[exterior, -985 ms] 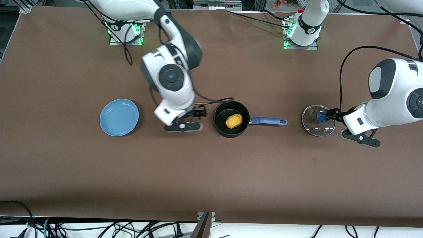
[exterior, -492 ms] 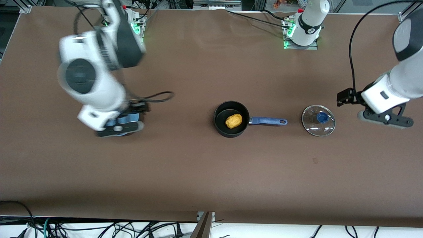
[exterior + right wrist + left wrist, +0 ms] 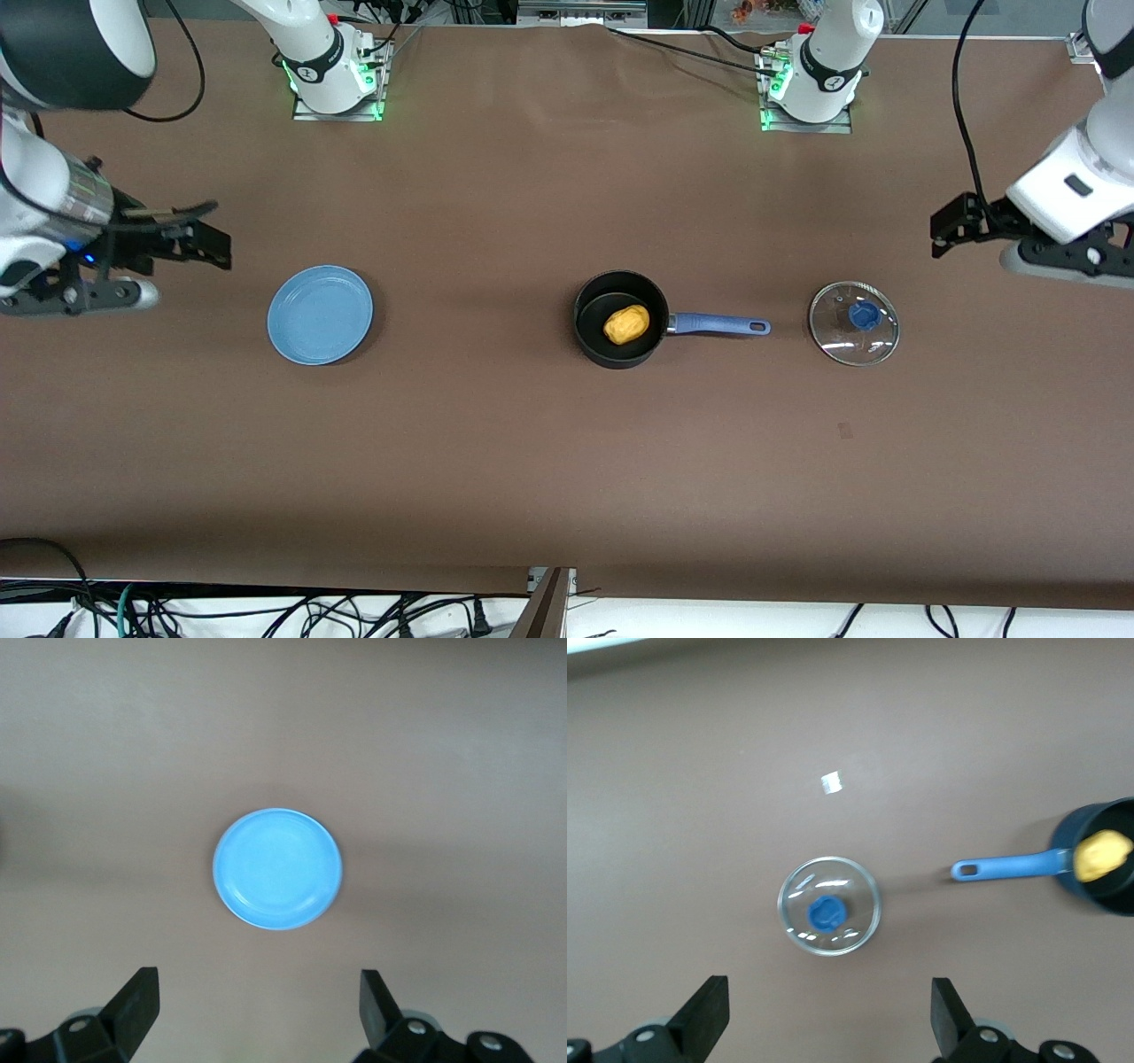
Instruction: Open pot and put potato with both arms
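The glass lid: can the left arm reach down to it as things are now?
Probably yes. The left end effector is open, up over bare table beside the lid, which lies flat alone near the pot; nothing stands between them.

**Parts cut off at the edges or blurred**

In the left wrist view the pot (image 3: 1106, 859) runs off the edge, so only part of its rim and of the potato (image 3: 1101, 856) shows; the left gripper (image 3: 829, 1019) has only its two finger tips in frame, spread wide apart. In the right wrist view the right gripper (image 3: 257, 1010) is cropped the same way, fingers apart. In the front view both arms leave the frame at the table's ends, and the small pale mark (image 3: 845, 431) on the table (image 3: 532, 461) is too small to identify.
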